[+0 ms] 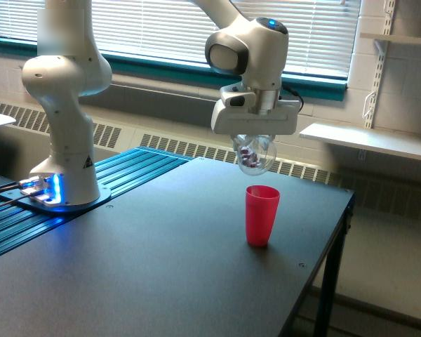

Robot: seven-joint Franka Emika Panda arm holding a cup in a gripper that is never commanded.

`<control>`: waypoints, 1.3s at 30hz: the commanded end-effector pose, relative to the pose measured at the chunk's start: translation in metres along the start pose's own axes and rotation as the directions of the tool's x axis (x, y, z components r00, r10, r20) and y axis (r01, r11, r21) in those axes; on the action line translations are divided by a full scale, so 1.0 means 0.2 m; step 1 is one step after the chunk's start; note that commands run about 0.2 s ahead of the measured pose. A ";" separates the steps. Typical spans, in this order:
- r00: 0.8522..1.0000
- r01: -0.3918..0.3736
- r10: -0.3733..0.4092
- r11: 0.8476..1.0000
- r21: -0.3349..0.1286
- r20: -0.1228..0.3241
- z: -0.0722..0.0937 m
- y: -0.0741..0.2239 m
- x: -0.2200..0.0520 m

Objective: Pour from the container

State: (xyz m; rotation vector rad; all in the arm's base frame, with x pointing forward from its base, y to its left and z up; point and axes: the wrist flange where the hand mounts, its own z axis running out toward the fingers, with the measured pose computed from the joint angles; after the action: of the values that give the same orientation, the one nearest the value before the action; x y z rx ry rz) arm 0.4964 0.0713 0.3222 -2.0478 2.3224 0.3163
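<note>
In the exterior view a clear rounded flask [255, 154] with reddish-brown pieces inside hangs under the white gripper [255, 137], which is shut on it. The flask is held above and slightly behind the pink-red plastic cup [262, 215], with a clear gap between them. The cup stands upright on the dark table [161, 267], toward the exterior view's right. The fingers are mostly hidden by the gripper body and the flask.
The arm's white base [62, 105] stands at the exterior view's left on a blue ribbed mat [91, 210]. The table's right edge [330, 260] runs close to the cup. A white shelf [368, 140] and a window with blinds lie behind.
</note>
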 end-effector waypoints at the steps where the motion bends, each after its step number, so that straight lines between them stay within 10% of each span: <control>1: 0.999 -0.033 0.033 0.999 -0.008 -0.002 0.00 -0.03 0.02; 10: 0.997 -0.066 0.067 0.997 0.031 -0.040 -0.02 -0.06 0.02; 21: 0.993 -0.113 0.111 0.990 0.079 0.034 -0.04 -0.06 0.02; 39: 0.989 -0.143 0.143 0.990 -0.022 0.047 0.03 -0.04 0.06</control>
State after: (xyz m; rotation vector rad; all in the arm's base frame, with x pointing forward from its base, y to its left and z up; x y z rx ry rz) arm 0.5016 0.0669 0.3172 -1.8764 2.4180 0.3510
